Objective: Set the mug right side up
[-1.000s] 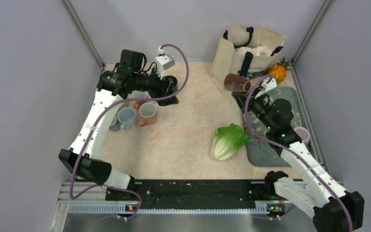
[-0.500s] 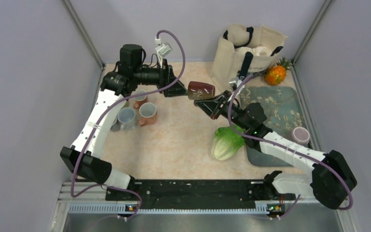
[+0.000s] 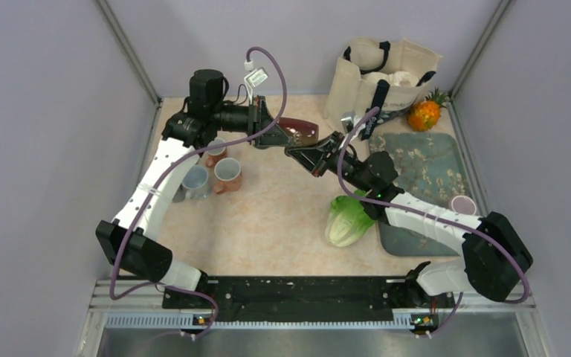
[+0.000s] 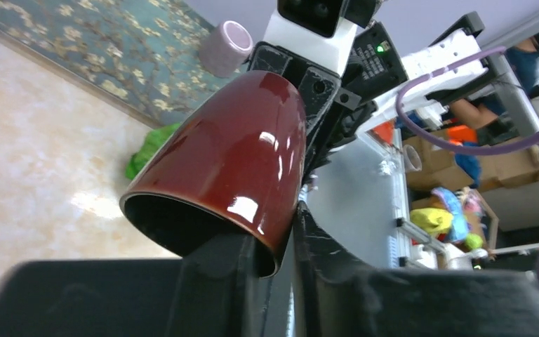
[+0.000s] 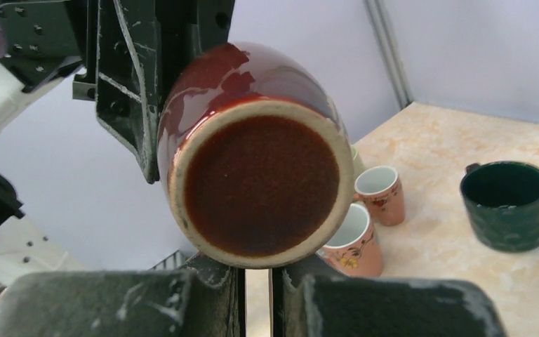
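Standing over by the left wall, a little cluster of cups sits upright on the table [image 3: 275, 223]: a grey-blue cup [image 3: 193, 181], a patterned pink cup [image 3: 227, 172] touching it, and another small cup [image 3: 214, 153] just behind. A dark green cup [image 5: 505, 205] shows near them in the right wrist view. Above that group the left gripper [image 3: 266, 128] reaches toward the middle, its two fingers drawn in on the rim of the glossy dark red mug [image 3: 298, 132], one finger inside the mouth and one outside. The mug hangs in the air between the two arms, lying on its side, mouth toward the left gripper and unglazed base toward the right one. The right gripper [image 3: 308, 149] meets it from the other side, fingers nearly together with only a slit between them under the base. I take it they nip the mug there, though the contact itself is hidden. Further right, a head of lettuce [image 3: 351, 217] lies beside a teal flowered tray [image 3: 424, 167], with a mauve cup [image 3: 462, 205] on the tray's near right part. A canvas tote bag [image 3: 384, 74] and a pineapple [image 3: 426, 111] stand at the back.
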`<state>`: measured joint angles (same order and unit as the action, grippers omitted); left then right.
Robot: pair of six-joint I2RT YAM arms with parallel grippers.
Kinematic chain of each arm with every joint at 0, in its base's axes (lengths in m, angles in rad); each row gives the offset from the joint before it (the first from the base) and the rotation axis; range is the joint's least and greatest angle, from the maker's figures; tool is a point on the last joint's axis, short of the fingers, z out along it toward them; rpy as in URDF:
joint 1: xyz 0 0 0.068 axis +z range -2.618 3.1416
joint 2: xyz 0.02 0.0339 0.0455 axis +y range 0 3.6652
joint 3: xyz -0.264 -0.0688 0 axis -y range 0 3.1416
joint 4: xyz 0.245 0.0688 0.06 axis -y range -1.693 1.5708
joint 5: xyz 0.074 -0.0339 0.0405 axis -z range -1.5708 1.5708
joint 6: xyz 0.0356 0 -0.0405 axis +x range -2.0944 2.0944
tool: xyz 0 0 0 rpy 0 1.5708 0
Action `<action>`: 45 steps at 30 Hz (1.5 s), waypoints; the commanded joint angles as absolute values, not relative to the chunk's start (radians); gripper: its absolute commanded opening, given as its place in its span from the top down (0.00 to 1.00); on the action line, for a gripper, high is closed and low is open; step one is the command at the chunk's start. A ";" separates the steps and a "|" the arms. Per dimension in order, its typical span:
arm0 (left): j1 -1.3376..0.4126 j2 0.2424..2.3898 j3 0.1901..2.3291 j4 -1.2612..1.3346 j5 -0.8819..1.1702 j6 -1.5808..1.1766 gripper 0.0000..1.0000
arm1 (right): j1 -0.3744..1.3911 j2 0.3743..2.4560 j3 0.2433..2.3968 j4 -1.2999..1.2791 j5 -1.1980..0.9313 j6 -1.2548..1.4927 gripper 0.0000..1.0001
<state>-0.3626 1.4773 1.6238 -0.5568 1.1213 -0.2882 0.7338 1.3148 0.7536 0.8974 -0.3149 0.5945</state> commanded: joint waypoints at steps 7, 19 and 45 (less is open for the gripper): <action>-0.376 1.447 1.681 -0.663 0.955 -0.203 1.00 | 0.750 1.346 0.788 0.923 -0.253 0.600 0.54; -0.378 1.469 1.658 -0.919 0.242 0.216 1.00 | 0.746 1.109 0.730 0.323 -0.031 0.330 0.01; -0.445 2.145 2.019 -1.199 -0.122 0.562 1.00 | 0.268 1.000 0.922 -0.436 0.266 0.350 0.01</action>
<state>-0.4335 2.0987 1.9701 -1.1648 -0.0525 0.5243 0.2855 1.0340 0.9100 -0.3985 0.1635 0.3672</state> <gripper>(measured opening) 0.160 0.988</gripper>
